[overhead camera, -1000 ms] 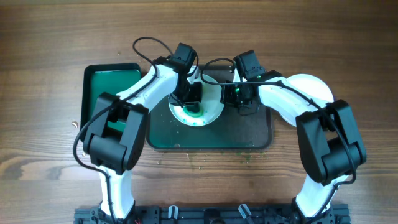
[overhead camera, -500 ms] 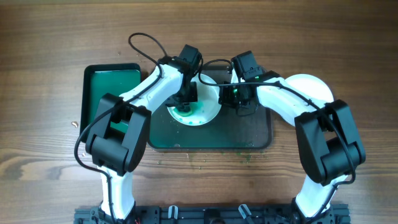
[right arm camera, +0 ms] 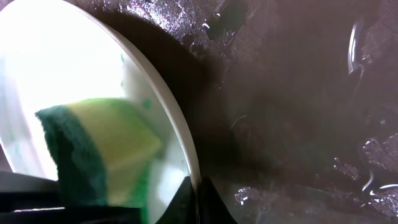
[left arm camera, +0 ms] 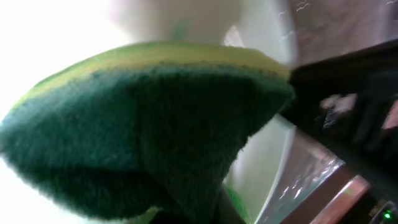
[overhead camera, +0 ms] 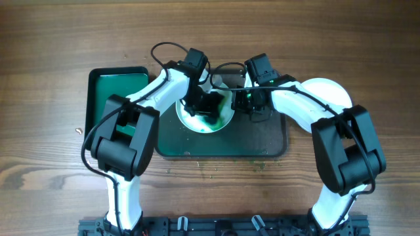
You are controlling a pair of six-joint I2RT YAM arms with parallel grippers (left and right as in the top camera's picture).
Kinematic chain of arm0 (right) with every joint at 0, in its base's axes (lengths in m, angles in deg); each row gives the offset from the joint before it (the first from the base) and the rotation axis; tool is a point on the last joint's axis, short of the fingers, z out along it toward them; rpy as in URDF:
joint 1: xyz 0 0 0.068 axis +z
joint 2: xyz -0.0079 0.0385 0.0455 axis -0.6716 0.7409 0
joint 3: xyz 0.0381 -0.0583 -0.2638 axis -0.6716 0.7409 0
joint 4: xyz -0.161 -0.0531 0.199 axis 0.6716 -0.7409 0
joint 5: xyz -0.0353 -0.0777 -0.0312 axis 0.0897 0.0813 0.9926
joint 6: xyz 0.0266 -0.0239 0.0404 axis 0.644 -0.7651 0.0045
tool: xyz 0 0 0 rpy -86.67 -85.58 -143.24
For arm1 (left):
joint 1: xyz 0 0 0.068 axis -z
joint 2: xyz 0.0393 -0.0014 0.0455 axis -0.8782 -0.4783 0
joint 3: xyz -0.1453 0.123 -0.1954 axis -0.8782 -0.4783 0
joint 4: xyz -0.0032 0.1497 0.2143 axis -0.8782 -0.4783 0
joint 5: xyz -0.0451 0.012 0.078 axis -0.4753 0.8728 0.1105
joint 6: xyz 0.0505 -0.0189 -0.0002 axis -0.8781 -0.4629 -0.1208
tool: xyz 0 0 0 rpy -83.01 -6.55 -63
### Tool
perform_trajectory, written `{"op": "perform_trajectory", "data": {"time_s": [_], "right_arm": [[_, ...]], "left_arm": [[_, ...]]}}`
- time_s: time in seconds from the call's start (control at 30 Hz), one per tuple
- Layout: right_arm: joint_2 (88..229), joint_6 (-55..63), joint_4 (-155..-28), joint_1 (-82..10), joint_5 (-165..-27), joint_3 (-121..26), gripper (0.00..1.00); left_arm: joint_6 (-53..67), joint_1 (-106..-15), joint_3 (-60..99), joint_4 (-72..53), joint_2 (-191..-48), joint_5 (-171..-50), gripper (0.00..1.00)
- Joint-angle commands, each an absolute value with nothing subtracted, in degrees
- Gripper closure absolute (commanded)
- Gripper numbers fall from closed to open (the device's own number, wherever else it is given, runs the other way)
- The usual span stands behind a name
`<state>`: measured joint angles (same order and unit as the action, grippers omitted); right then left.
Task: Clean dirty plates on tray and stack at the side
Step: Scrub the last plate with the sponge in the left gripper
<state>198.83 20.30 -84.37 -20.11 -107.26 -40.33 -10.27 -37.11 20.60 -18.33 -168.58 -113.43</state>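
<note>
Overhead: sponge [overhead camera: 212, 107] in left hand [overhead camera: 205, 102] on smeared plate [overhead camera: 191, 122], right hand [overhead camera: 235, 101] gripping rim.

Overhead evenly lit; wrist views blow the plate [right arm camera: 56, 68] white, and the sponge [left arm camera: 137, 124] seems defocused.

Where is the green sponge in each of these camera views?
Overhead: sponge at the centre, on the white plate.
Left wrist: sponge fills most of the frame.
Right wrist: sponge at lower left, on the plate.
Shared landmark: the plate, in all three views.
</note>
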Motion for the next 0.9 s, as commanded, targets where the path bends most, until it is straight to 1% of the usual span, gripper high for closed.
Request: {"op": "perform_trajectory", "data": {"time_s": [0.0, 0.13, 0.17, 0.27, 0.33, 0.4, 0.43, 0.47, 0.57, 0.6, 0.63, 0.67, 0.73, 0.77, 0.87], "right_arm": [[198.83, 20.26, -84.26, -20.24, -106.95, -39.59, 0.96], [198.83, 20.22, -84.26, -20.24, -106.93, -39.59, 0.96], [198.83, 20.2, -84.26, -20.24, -106.93, -39.59, 0.96], [198.83, 20.2, -84.26, -20.24, -106.93, -39.59, 0.96], [198.83, 20.17, -84.28, -20.24, -106.93, -39.59, 0.96], [198.83, 20.2, -84.28, -20.24, -106.93, -39.59, 0.96], [198.83, 20.2, -84.28, -20.24, -106.93, -39.59, 0.96], [198.83, 20.17, -84.28, -20.24, -106.93, -39.59, 0.96], [198.83, 20.2, -84.28, -20.24, -106.95, -39.56, 0.96], [198.83, 20.22, -84.28, -20.24, -106.93, -39.59, 0.96], [198.83, 20.26, -84.26, -20.24, -106.93, -39.59, 0.96], [198.83, 20.3, -84.26, -20.24, -106.93, -39.59, 0.95], [198.83, 20.3, -84.26, -20.24, -106.95, -39.59, 0.96], [198.83, 20.28, -84.26, -20.24, -106.93, -39.59, 0.96], [198.83, 20.28, -84.26, -20.24, -106.95, -39.59, 0.96]], "left_arm": [[-9.51, -36.74, 20.25, -13.19, -169.59, -110.22, 0.96], [-0.15, -36.87, 20.25, -9.67, -169.59, -87.68, 0.96], [3.24, -36.96, 20.25, -9.89, -169.59, -80.3, 0.96], [12.33, -36.96, 20.25, -13.3, -169.59, -63.97, 0.96], [15.74, -36.96, 20.25, -16.43, -169.59, -58.88, 0.96], [16.24, -36.94, 20.25, -19.6, -169.59, -58.4, 0.96], [16.22, -36.89, 20.25, -20.75, -169.59, -58.9, 0.96], [15.83, -36.74, 20.25, -22.66, -169.59, -62.18, 0.96], [8.0, -36.61, 20.25, -24.6, -169.59, -76.93, 0.96], [4.64, -36.54, 20.25, -24.91, -169.59, -83.36, 0.96], [-2.08, -36.56, 20.25, -25.04, -169.59, -95.18, 0.96], [-7.28, -36.56, 20.25, -25.17, -169.59, -104.45, 0.96], [-14.16, -36.56, 20.25, -24.86, -169.59, -118.59, 0.96], [-14.73, -36.56, 20.25, -24.03, -169.59, -121.63, 0.96], [-14.66, -36.63, 20.25, -19.57, -169.59, -122.02, 0.96]]}}
